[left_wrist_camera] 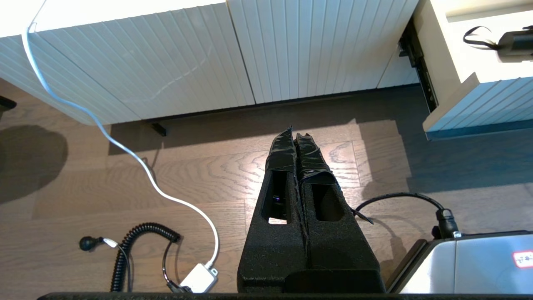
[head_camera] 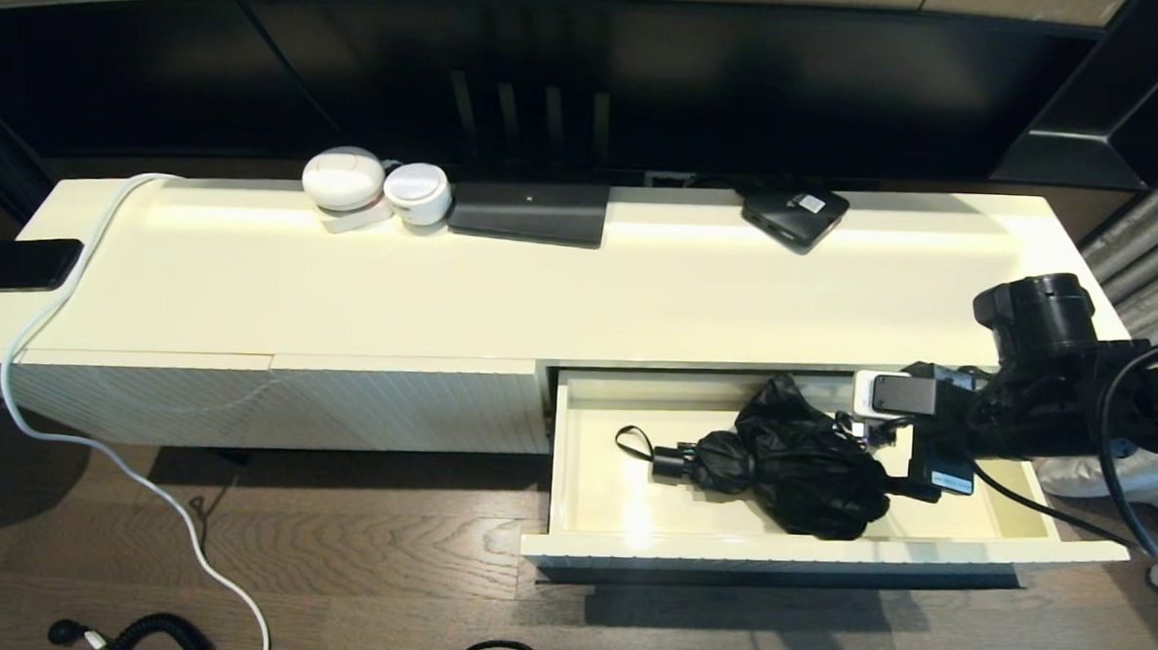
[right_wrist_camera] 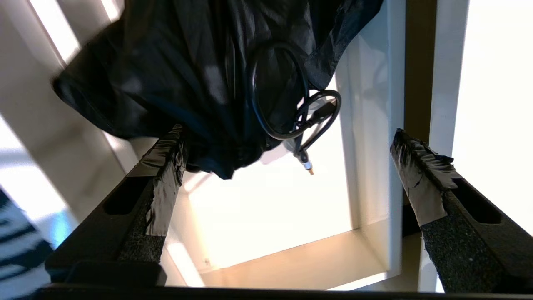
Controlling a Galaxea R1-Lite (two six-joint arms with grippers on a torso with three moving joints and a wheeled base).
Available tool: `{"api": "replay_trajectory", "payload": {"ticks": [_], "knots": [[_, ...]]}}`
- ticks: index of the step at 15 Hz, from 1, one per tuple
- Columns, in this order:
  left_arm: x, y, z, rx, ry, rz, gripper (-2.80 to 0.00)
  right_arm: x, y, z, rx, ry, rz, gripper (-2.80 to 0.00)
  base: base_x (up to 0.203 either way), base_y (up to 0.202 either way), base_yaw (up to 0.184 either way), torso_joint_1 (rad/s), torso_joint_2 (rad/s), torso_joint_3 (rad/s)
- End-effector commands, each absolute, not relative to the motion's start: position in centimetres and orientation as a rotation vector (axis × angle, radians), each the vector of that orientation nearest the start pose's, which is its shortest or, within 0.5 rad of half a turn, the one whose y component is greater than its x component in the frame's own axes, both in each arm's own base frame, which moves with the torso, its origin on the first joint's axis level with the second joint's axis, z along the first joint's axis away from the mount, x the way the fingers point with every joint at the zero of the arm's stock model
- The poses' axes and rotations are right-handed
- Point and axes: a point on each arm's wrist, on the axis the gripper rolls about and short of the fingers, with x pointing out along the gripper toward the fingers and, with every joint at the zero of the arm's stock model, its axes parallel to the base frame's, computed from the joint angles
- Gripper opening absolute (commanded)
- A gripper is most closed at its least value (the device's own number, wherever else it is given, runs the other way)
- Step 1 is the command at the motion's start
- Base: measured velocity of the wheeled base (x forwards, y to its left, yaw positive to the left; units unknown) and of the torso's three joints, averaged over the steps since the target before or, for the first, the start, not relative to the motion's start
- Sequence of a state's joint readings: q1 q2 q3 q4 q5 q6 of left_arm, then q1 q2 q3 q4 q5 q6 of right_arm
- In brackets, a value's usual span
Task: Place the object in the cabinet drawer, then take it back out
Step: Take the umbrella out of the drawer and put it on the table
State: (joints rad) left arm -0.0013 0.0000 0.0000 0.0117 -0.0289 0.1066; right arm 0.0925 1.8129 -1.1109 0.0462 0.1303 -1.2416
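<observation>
Right tool (right_wrist_camera: 287, 154) wide open, holding nothing, over the open cabinet drawer (head_camera: 1010, 515). Black umbrella (head_camera: 798, 462) lies inside. Probably regrasp step: straddle the bunched canopy, avoid the loose cable (right_wrist_camera: 291, 104). Left tool (left_wrist_camera: 296, 135) closed, parked above floor.

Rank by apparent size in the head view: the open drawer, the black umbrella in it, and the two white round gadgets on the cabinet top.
1. cabinet drawer
2. black umbrella, lying in the drawer with the open right gripper at it
3. the two white gadgets: left slightly bigger than right
</observation>
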Motion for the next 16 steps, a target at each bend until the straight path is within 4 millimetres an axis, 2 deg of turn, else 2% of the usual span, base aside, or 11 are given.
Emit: {"api": "replay_trajectory", "payload": {"ticks": [1,5,8,16], "knots": [[-2.3,-0.1,7.4,0.107,0.009,-0.030,-2.80,33.2,2.8,16.1,-1.212,0.519,0.666,0.00,0.000,0.000,0.000,0.000,0.00,0.000],[-2.3,-0.1,7.4,0.107,0.011,-0.030,-2.80,34.1,1.3,15.3,-1.317,0.497,0.703,0.00,0.000,0.000,0.000,0.000,0.00,0.000],[-2.3,-0.1,7.4,0.107,0.011,-0.031,-2.80,34.7,1.2,15.4,-1.349,0.467,0.708,0.00,0.000,0.000,0.000,0.000,0.00,0.000],[-2.3,-0.1,7.4,0.107,0.011,-0.031,-2.80,34.3,1.4,15.6,-1.325,0.479,0.796,0.00,0.000,0.000,0.000,0.000,0.00,0.000]]}}
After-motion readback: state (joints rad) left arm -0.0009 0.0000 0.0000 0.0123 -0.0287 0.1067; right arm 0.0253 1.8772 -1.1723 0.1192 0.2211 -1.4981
